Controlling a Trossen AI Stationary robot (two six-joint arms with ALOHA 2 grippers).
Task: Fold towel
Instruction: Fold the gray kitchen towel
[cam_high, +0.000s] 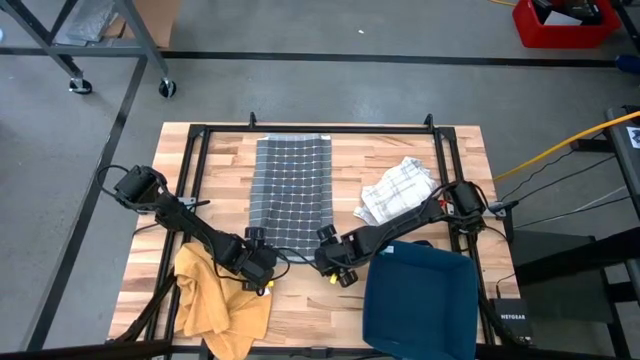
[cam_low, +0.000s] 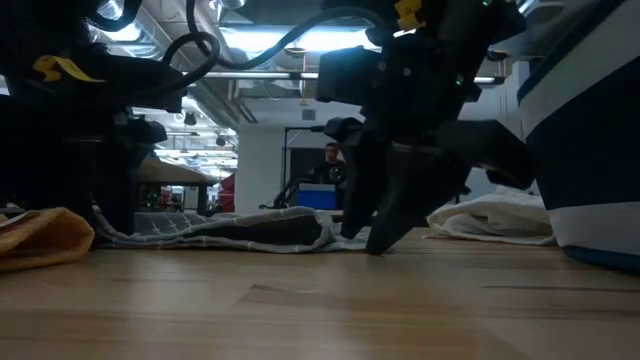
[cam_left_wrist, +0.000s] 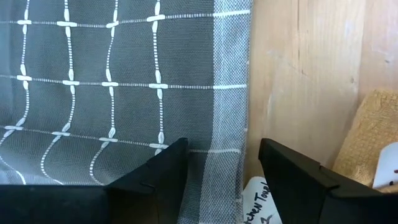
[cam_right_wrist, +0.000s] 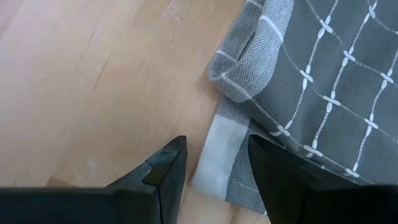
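A grey towel (cam_high: 291, 190) with a white grid pattern lies spread flat on the middle of the wooden table, its length running from far to near. My left gripper (cam_high: 256, 243) is open and points steeply down over the towel's near left corner. In the left wrist view its fingers (cam_left_wrist: 165, 171) straddle the towel's near end hem (cam_left_wrist: 229, 124). My right gripper (cam_high: 326, 240) is open over the near right corner. Its fingers (cam_right_wrist: 168, 163) straddle the pale hem corner (cam_right_wrist: 217, 158), above a small turned-over flap (cam_right_wrist: 239, 74). Whether either gripper touches the cloth, I cannot tell.
A crumpled yellow cloth (cam_high: 222, 300) lies at the near left, close to my left arm. A white checked cloth (cam_high: 398, 188) lies bunched at the right, and a blue bin (cam_high: 420, 295) stands at the near right. A black frame (cam_high: 190, 150) runs along the table's edges.
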